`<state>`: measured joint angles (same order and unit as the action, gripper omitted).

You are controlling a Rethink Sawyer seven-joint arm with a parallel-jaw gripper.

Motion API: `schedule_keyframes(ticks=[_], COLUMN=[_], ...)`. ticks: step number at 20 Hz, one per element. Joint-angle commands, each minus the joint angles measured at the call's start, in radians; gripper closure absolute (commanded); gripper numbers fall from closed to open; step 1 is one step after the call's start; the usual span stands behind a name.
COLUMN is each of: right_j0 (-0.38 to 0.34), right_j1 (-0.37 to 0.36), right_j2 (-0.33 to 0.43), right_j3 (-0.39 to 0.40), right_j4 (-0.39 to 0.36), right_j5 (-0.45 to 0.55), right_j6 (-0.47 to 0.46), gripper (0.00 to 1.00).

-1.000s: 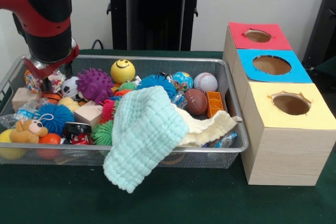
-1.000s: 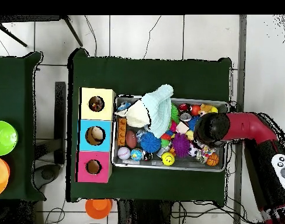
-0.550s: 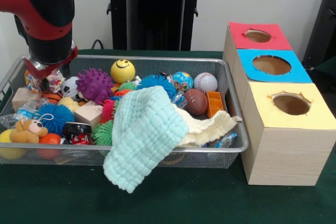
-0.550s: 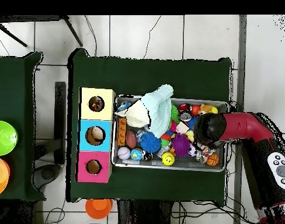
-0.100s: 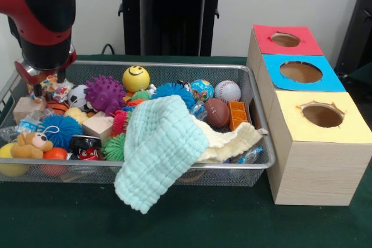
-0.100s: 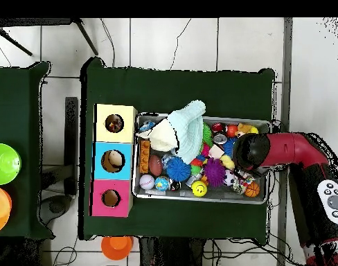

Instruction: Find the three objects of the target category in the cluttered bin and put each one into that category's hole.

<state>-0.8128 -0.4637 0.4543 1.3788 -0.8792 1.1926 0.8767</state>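
My pincer (image 5: 39, 82) hangs at the upper left of the front view, over the left end of the wire bin (image 5: 174, 65). Its fingers show below my wrist, so I can tell that it stands wide open and grips nothing.

At the right of the frame stand three boxes in a row, one hole each: a red box (image 5: 285, 40), a blue box (image 5: 301, 72) and a yellow box (image 5: 321, 115).

In the bin I count one yellow smiley ball (image 5: 136, 78), one purple spiky ball (image 5: 105, 93), one baseball (image 5: 227, 91), one brown football (image 5: 217, 112), one soccer ball (image 5: 77, 96) and two blue fuzzy balls (image 5: 61, 130). One mint cloth (image 5: 157, 150) spills over the front rim.

The soccer ball lies just right of and below my pincer; the baseball and football sit far across, at centre right.
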Motion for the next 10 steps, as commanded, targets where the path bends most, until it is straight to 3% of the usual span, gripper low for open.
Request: schedule_keyframes(ticks=[1, 5, 10], right_j0=[0.017, 0.02, -0.01], right_j1=[0.026, 0.042, 0.073], right_j2=[-0.061, -0.071, -0.041], right_j3=[-0.031, -0.029, -0.004], right_j4=[-0.063, -0.067, -0.028], right_j5=[0.086, 0.074, -0.01], right_j6=[-0.165, -0.161, -0.156], gripper=[0.0, 0.0, 0.0])
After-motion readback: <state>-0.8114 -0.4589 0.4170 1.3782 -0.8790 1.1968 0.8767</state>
